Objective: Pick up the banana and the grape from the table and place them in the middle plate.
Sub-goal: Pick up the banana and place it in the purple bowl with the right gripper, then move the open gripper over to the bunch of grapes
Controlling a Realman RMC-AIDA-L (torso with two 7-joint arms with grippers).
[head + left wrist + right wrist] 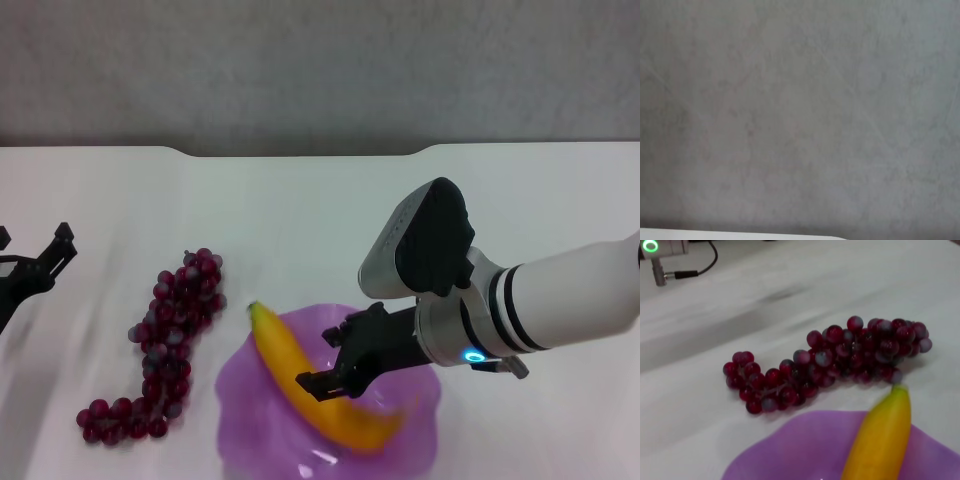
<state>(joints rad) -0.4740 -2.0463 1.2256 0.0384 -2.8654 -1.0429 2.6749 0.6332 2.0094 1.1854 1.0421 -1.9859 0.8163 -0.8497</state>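
The yellow banana (300, 370) is dropping slanted into the purple middle plate (250, 420), its dark tip over the plate's far left rim. My right gripper (325, 360) hangs over the plate, open, one finger above the banana's middle, the other to its right. The grape bunch (165, 340) lies on the white table (300, 220), just left of the plate. My left gripper (30, 255) is open and empty at the far left. The right wrist view shows the banana (880, 440), the plate (790, 450) and the grapes (830, 362).
The table's notched far edge (300, 152) meets a grey wall (800, 100). The left wrist view shows only that wall and a strip of table (715, 235). Part of the left arm with a green light (660, 252) shows beyond the grapes.
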